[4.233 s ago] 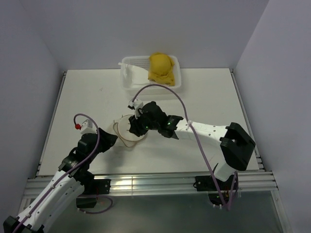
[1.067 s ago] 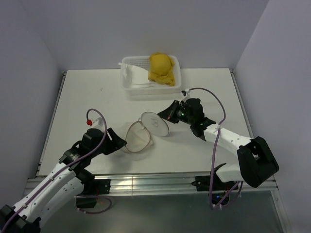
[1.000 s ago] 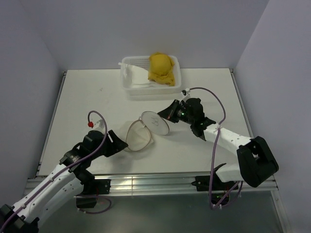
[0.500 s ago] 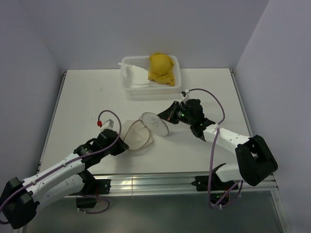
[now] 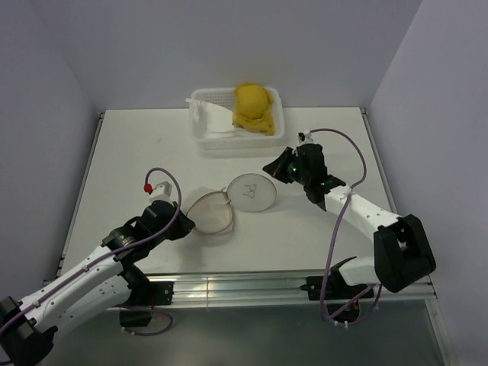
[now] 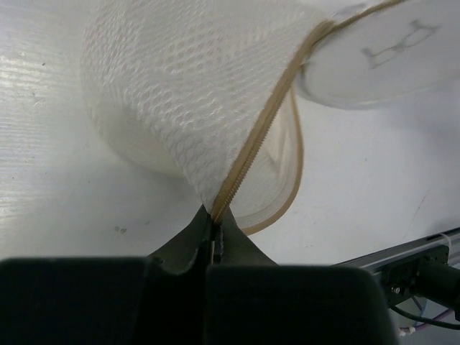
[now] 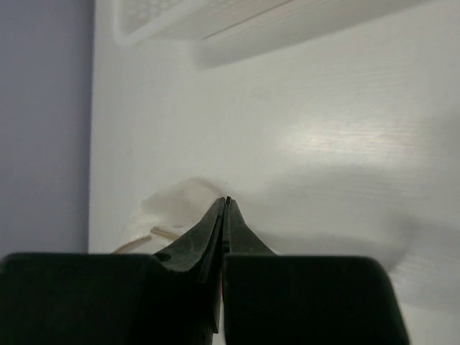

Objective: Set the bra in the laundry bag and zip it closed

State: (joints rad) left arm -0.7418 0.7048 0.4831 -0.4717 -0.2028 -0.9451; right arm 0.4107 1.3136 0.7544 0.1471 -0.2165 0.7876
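Note:
The mustard-yellow bra (image 5: 254, 107) lies bunched in the white basket (image 5: 200, 130) at the back of the table. The mesh laundry bag (image 5: 210, 215) lies open on its side mid-table, and its disc lid (image 5: 252, 191) is tilted beside it. My left gripper (image 5: 185, 223) is shut on the bag's tan zipper rim (image 6: 248, 154), and the mesh (image 6: 180, 100) fills the left wrist view just past my left gripper (image 6: 213, 228). My right gripper (image 5: 271, 169) is shut just beyond the lid's far right edge, with nothing visible between its jaws (image 7: 226, 203). The bag (image 7: 172, 208) shows behind its tips.
A white cloth piece (image 5: 217, 118) lies in the basket's left half. The basket's side (image 7: 187, 18) shows at the top of the right wrist view. Grey walls enclose the table on three sides. A metal rail (image 5: 244, 286) runs along the near edge.
The right gripper has moved back and to the right, away from the lid, which is still dropping towards the table. The left arm has shifted slightly, now gripping the bag's rim.

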